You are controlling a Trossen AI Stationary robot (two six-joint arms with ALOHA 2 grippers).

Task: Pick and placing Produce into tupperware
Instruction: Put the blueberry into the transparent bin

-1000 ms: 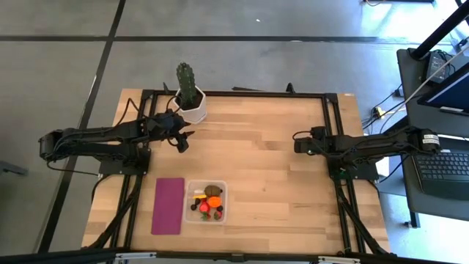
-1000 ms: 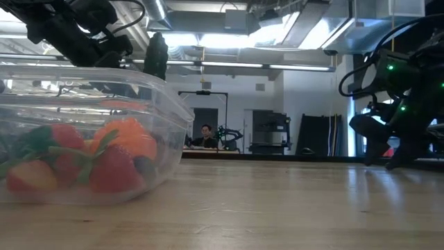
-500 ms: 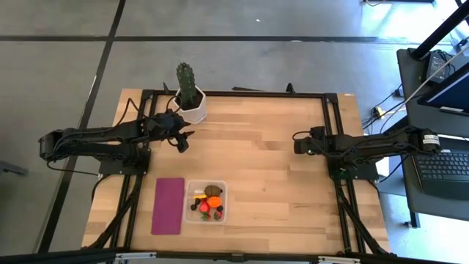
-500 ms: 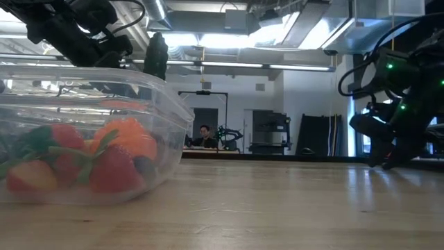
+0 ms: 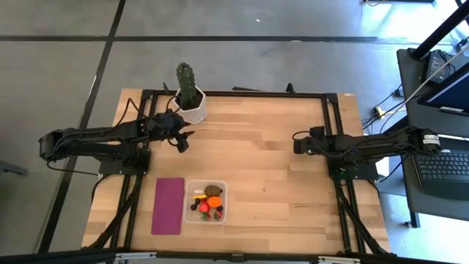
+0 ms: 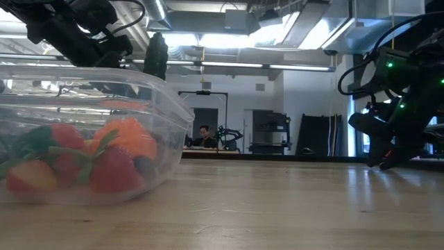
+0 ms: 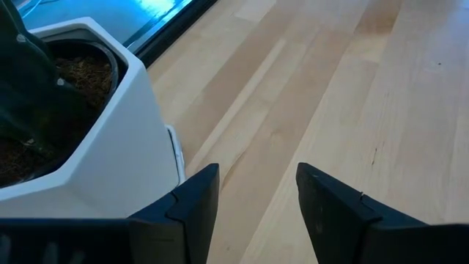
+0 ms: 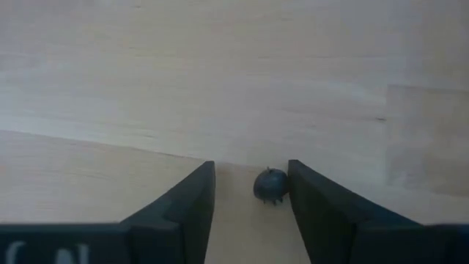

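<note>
The clear tupperware [image 5: 187,207] stands near the table's front edge. Inside it lie produce pieces: an orange ball [image 5: 212,201], a brown kiwi [image 5: 213,190] and red strawberries [image 6: 111,170]. One tiny dark berry [image 8: 270,185] lies on the bare wood at the table's right, between the fingers of my right gripper [image 8: 251,192], which is open and slants down at it. My left gripper [image 7: 256,194] hangs open and empty over the table's far left, beside the cactus's white pot [image 7: 95,147]. My right gripper comes at the berry from above, slanting down. The berry rests on the table, close against the inner side of one finger [image 8: 297,194]; whether they touch I cannot tell. The other finger [image 8: 201,194] stands clear of it.
A tall green cactus [image 5: 187,79] in its pot stands at the far left. A flat magenta rectangle [image 5: 168,205] lies left of the tupperware. Bare wood spreads between the two arms. A laptop [image 5: 447,165] sits off the table's right edge.
My right gripper has stayed where it was, and its fingers have drawn closer together, as the low view shows.
</note>
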